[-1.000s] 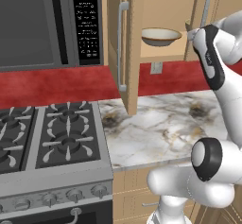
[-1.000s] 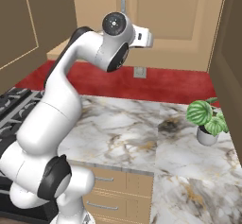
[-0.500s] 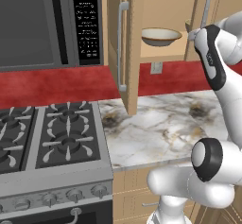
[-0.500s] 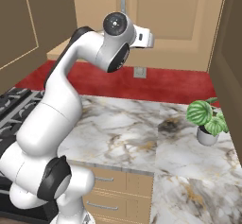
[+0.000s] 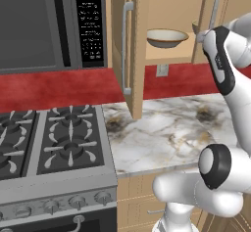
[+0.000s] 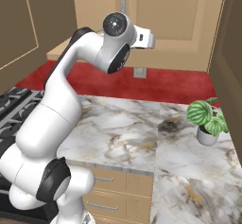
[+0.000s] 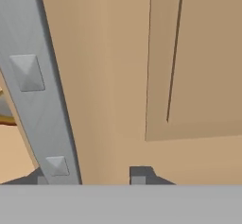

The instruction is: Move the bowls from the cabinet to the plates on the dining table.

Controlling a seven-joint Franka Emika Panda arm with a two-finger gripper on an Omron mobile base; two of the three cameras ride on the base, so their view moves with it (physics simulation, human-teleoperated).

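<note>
The cabinet (image 5: pixel 172 1) hangs over the counter with its left door (image 5: pixel 133 45) swung open. A wide cream bowl (image 5: pixel 166 37) with a tan rim sits on its shelf. A second bowl (image 5: pixel 195 26) peeks out behind the shut right door's grey bar handle (image 5: pixel 214 8). My gripper (image 7: pixel 90 176) is at that handle (image 7: pixel 35 76). The bar runs between the fingertips, close to the left one, with a gap to the right fingertip (image 7: pixel 140 174), so the gripper is open. The plates and the dining table are out of view.
The open left door juts out over the marble counter (image 5: pixel 166 133). A microwave (image 5: pixel 44 25) and a gas stove (image 5: pixel 49 143) are to the left. A small potted plant (image 6: pixel 208 121) stands on the counter at the right, beside a tall side panel (image 6: pixel 231 62).
</note>
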